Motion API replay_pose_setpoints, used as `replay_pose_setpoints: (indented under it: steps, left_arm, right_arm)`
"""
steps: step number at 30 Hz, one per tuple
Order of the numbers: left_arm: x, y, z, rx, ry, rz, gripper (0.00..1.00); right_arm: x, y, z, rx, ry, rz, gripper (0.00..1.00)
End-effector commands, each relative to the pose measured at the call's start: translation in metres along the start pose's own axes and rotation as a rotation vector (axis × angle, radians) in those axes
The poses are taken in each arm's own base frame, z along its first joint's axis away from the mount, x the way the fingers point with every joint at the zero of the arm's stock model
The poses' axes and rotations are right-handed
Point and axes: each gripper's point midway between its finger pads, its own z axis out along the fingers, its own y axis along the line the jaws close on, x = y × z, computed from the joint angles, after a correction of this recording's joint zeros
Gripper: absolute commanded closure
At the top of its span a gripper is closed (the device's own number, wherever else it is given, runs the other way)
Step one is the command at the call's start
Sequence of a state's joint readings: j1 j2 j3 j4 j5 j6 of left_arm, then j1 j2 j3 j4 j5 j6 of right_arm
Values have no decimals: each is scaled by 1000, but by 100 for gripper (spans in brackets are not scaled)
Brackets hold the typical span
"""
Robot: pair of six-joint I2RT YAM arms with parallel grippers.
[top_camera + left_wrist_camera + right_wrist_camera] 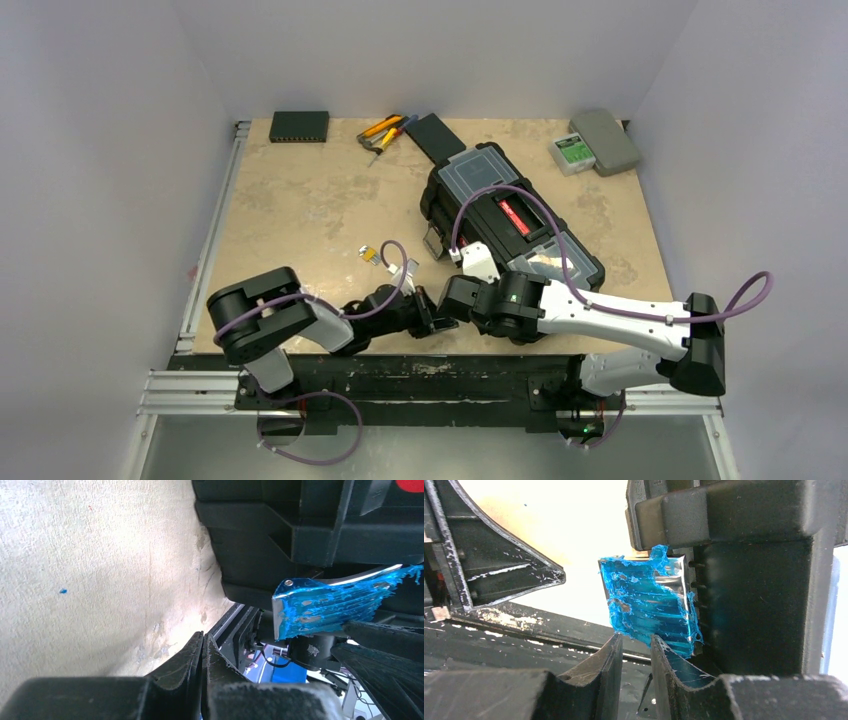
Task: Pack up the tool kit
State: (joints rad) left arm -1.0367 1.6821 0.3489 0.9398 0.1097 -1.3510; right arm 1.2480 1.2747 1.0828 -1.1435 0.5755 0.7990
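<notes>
Shows the right gripper with jaws slightly parted just under the blue latch, one fingertip touching its lower edge, nothing clamped. Shows the left gripper pressed together, empty, just beside. Finds the black toolbox slantwise, right of centre on the table, one end close to the near edge. Seems rigid, heavy, slick: best taken by the thin hinged latch or the red-labelled lid handle, not across the body.

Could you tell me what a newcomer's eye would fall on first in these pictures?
The big black toolbox lying slantwise on the right half of the table draws the eye first. Then comes its ragged bright blue latch at the near end, with the right arm holding its jaws slightly parted just below it. At the far edge, yellow-handled tools lie loose.
</notes>
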Motion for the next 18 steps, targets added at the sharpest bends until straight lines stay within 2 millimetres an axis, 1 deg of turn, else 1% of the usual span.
replay_pose_setpoints:
  steps: [1, 4, 5, 8, 10, 12, 13, 14, 15, 18]
  left_arm:
    - [-7, -14, -8, 5, -29, 35, 100]
    - [-5, -28, -10, -25, -9, 79, 100]
    - [-4, -28, -11, -53, -3, 94, 100]
    - [-3, -45, -15, -65, -3, 128, 100]
    - [-1, -52, -15, -87, 7, 142, 100]
    - [0, -57, -12, -111, 29, 147, 100]
    - [1, -68, -9, -96, 47, 155, 100]
    - [4, -66, -6, -112, 64, 156, 100]
    - [5, -74, -3, -113, 79, 155, 100]
    - [10, -78, 6, -146, 112, 164, 100]
  right_arm:
    - [-8, -25, -3, 77, -37, -12, 74]
    - [-10, -26, -3, 76, -43, -7, 74]
    - [-10, -27, -3, 77, -43, -6, 74]
    - [-11, -28, -4, 75, -48, 0, 75]
    - [-11, -28, -4, 75, -49, 2, 75]
    - [-11, -29, -4, 75, -49, 4, 75]
    - [-11, -29, -4, 73, -49, 4, 75]
    - [-11, -29, -4, 73, -49, 6, 75]
    - [-12, -28, -5, 71, -53, 8, 75]
    - [-15, -28, -8, 59, -65, 19, 75]
